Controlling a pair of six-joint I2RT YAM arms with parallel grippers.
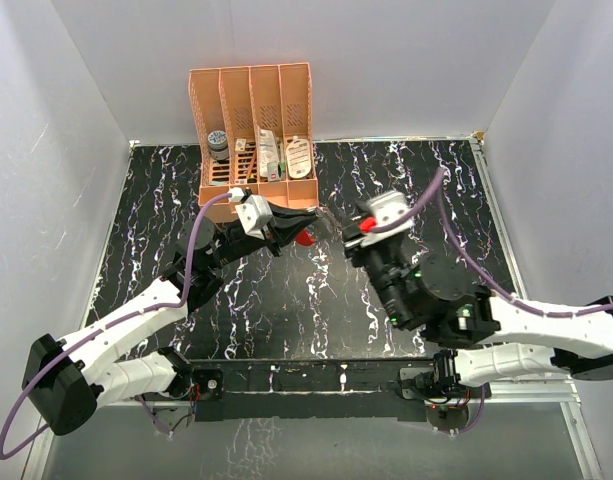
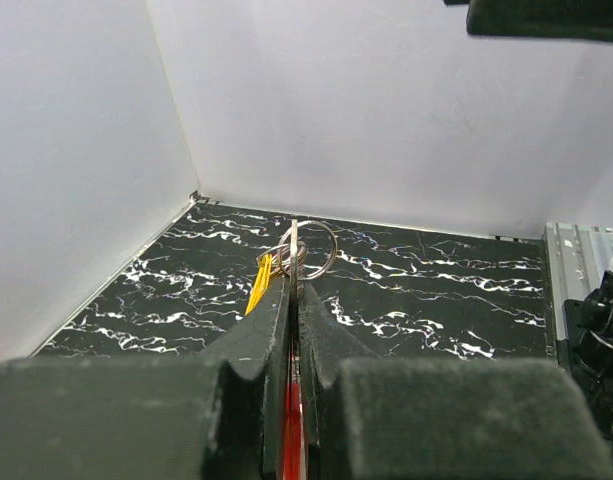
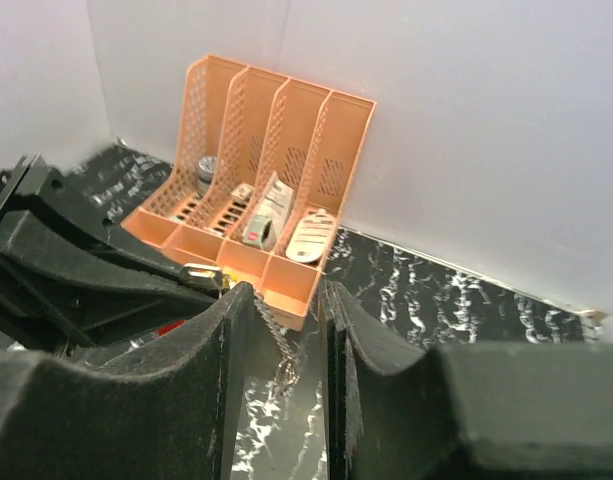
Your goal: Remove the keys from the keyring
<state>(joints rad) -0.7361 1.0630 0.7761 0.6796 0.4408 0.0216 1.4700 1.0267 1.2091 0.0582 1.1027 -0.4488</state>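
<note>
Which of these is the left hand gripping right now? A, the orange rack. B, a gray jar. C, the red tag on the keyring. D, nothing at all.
C: in the left wrist view the left hand is shut on the red tag, with the wire ring poking out past its tips.
</note>
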